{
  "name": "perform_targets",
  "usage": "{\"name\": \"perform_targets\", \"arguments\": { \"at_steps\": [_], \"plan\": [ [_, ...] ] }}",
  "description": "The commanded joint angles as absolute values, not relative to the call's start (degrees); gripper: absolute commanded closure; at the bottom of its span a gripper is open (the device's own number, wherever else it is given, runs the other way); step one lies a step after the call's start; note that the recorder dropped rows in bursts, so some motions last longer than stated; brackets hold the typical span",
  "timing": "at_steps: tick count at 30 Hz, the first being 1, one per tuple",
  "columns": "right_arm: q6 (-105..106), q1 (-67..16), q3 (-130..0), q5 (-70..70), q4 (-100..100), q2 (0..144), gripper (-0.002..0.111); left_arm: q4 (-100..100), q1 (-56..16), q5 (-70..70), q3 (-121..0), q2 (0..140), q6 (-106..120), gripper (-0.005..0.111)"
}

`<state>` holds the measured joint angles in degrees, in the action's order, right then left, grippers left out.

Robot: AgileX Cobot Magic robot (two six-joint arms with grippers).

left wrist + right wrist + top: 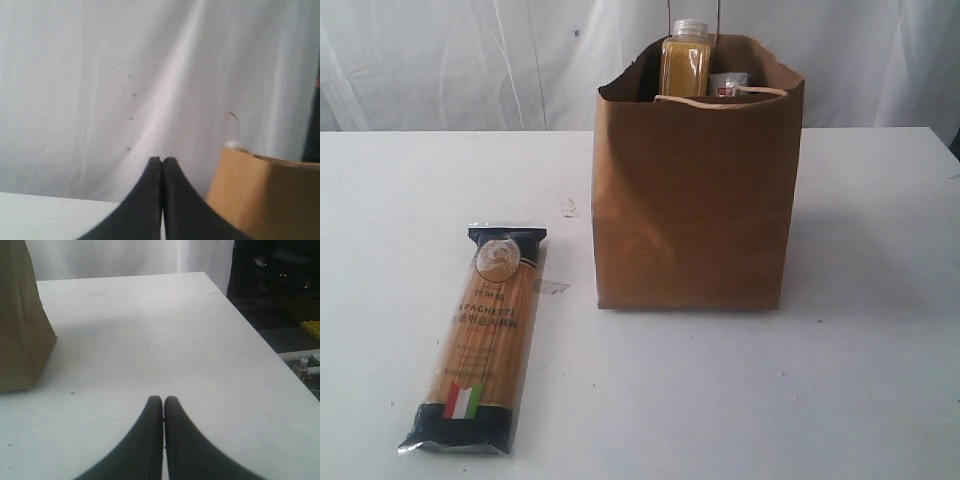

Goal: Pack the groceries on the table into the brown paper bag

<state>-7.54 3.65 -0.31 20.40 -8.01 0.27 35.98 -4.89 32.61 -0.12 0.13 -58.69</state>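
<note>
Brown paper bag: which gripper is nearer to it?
Left, probably. The left gripper sits high beside the top edge of the brown paper bag; the right gripper is low over the table, farther off.

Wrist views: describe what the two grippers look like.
The left gripper has two plain black fingers, smooth and matte, each broad at the base and curving in to a narrow rounded tip. The right gripper looks the same. No cables, markings or labels show, and the arms themselves are out of every view.
</note>
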Motion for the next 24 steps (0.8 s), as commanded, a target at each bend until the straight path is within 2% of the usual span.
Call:
{"name": "perform_targets", "arguments": {
  "at_steps": [1,3,5,7,9,11,17,24],
  "plan": [
    [-7.7,3.9,0.0,20.2,-8.6,0.0,0.108,-7.2,-5.2,29.6,-1.4,0.6,-13.9,0.106],
    [-7.7,3.8,0.0,20.2,-8.6,0.0,0.108,-20.7,-5.2,29.6,-2.2,3.4,13.8,0.106],
    [-7.7,3.8,0.0,20.2,-8.6,0.0,0.108,-33.4,-5.2,31.0,-2.9,7.7,30.3,0.107],
    [-7.7,3.8,0.0,20.2,-8.6,0.0,0.108,-46.1,-5.2,34.3,-3.5,12.4,33.1,0.107],
    [-7.7,3.7,0.0,20.2,-8.6,0.0,0.108,-50.6,-5.2,36.1,-4.5,17.0,29.2,0.107],
    [-7.7,3.7,0.0,20.2,-8.6,0.0,0.108,-46.3,-5.2,35.0,-6.0,20.6,26.2,0.107],
    [-7.7,3.6,0.0,20.2,-8.6,0.0,0.108,-10.9,-5.3,33.8,-12.1,36.2,26.3,0.107],
    [-7.7,3.5,0.0,20.2,-8.6,0.0,0.108,14.0,-5.4,33.7,-21.4,57.9,1.2,0.107]
  ]
}}
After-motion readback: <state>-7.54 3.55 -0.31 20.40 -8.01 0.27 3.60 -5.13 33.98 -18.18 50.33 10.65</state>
